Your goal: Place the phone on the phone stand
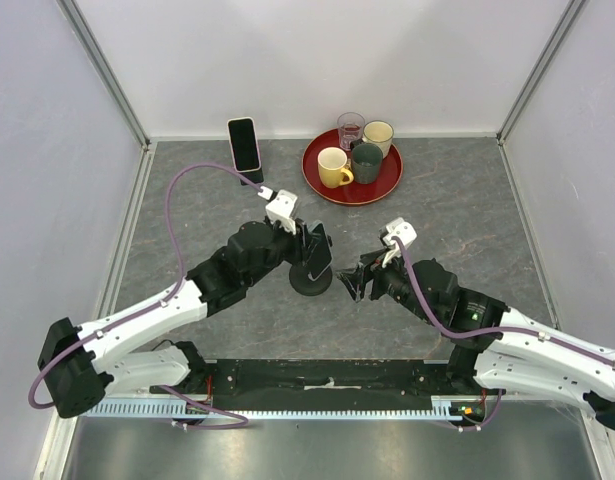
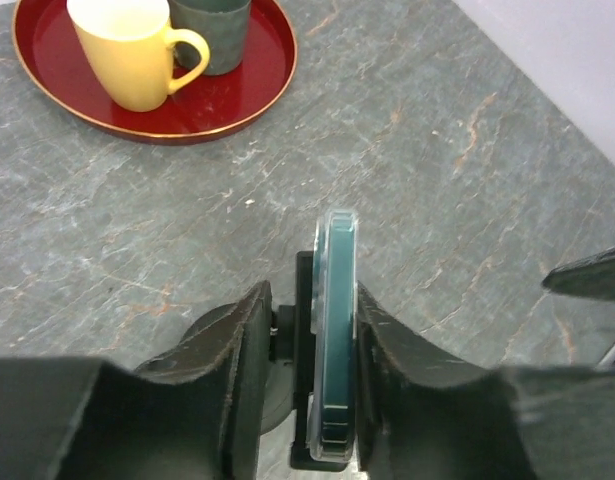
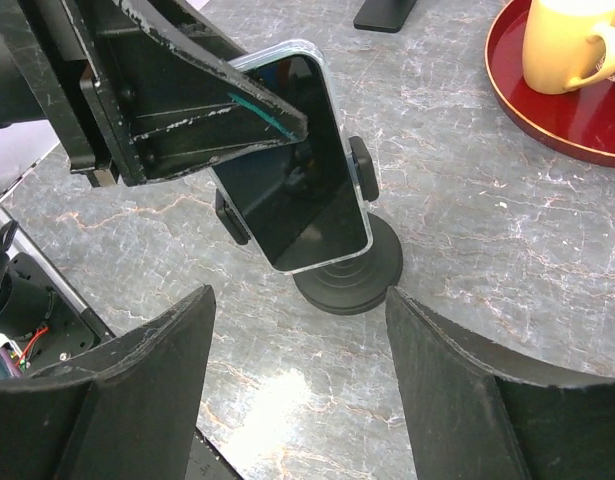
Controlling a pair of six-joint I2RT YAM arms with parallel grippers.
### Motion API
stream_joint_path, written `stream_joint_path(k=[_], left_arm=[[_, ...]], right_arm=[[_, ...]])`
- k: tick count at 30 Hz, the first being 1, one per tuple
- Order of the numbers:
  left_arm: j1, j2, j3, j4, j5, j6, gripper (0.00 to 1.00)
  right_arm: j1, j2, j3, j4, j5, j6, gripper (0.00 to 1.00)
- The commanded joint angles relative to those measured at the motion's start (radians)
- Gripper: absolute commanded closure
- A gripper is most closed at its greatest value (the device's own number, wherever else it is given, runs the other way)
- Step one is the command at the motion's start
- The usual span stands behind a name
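Left fingers (image 2: 387, 345) stand close on either side of the phone (image 3: 292, 170); whether they grip it or merely flank it cannot be told. Phone rests tilted back in the cradle of the black phone stand (image 3: 352, 270) on the grey surface (image 2: 437, 150). Right fingers (image 3: 457, 380) gape wide, empty, nearby. Placement looks nearly complete; next, the right gripper should move in to the phone while the left stays close beside it.

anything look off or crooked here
Nothing stands out. The phone sits tilted back between the side clips of the stand, the left tool straddling its front and back faces. The cups on the red tray are upright, nothing spilled.
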Motion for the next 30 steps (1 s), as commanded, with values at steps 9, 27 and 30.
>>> stream_joint_path(k=[9,27,30], left_arm=[[0.042,-0.115,0.075,-0.417,0.013,-0.091,0.11],[0.054,-0.235,0.167,-0.491,0.225,-0.202,0.10],[0.063,-0.170,0.189,-0.457,0.262,-0.100,0.08]], right_arm=[[-0.019,-0.013,-0.027,0.029,-0.056,0.001,0.22],[-0.305,0.188,0.056,0.138,-0.520,-0.088,0.02],[-0.335,0.176,0.005,0.232,-0.629,-0.059,0.02]])
